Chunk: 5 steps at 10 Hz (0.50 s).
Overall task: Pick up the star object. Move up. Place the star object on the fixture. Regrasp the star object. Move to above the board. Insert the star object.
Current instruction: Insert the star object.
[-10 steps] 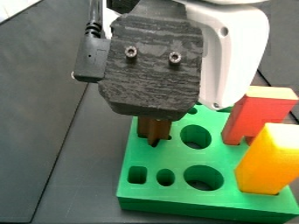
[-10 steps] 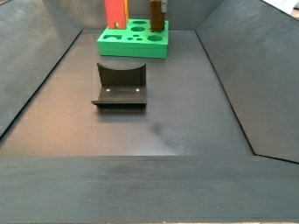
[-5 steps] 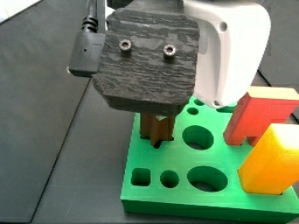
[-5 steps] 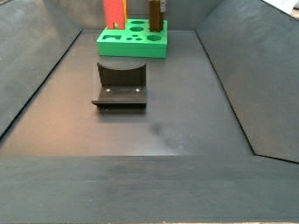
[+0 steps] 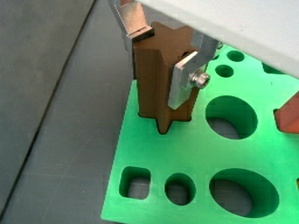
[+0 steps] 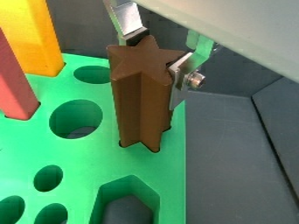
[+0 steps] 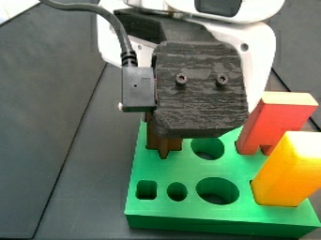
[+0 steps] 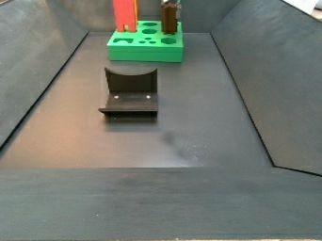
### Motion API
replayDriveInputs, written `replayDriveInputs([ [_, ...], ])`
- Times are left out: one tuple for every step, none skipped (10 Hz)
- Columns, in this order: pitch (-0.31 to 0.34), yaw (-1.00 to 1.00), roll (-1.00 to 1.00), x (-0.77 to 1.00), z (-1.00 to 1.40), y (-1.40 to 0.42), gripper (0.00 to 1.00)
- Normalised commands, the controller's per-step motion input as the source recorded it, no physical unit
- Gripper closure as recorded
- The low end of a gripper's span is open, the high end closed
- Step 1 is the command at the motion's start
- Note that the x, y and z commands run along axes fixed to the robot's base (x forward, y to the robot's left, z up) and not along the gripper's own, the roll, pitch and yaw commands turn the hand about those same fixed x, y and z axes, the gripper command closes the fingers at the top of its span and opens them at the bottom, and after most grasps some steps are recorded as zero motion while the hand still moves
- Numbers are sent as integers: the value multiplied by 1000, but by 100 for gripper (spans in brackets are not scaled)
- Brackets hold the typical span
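Note:
The star object [image 5: 158, 79], a dark-brown ridged bar, stands upright with its lower end in a hole of the green board [image 5: 201, 157]. Both wrist views show its star-shaped top [image 6: 138, 66]. My gripper [image 5: 162, 59] is shut on the star object, one silver finger [image 6: 181, 74] flat against its side and the other at its upper edge. In a side view the gripper's dark body hides most of the bar [image 7: 160, 142]. The fixture [image 8: 130, 89] stands on the floor, apart from the board [image 8: 126, 42].
A red block [image 7: 276, 122] and a yellow-orange block [image 7: 291, 169] stand upright in the board close beside the gripper. Round and oval holes [image 5: 233, 118] lie open around the bar. Sloping dark walls enclose the floor [image 8: 164, 141].
In the side view the gripper's body has sunk lower over the board and shifted right. The star object stays upright at the same hole between the fingers.

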Motion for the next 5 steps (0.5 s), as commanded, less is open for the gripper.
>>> replayDriveInputs([
  [-114, 523, -13, 3, -986, 91, 100],
  [-44, 717, 0, 0, -1000, 334, 100],
  [-127, 571, -10, 109, -943, 46, 100],
  [33, -46, -14, 51, 0, 0, 100],
  [0, 0, 20, 0, 0, 0, 100],
])
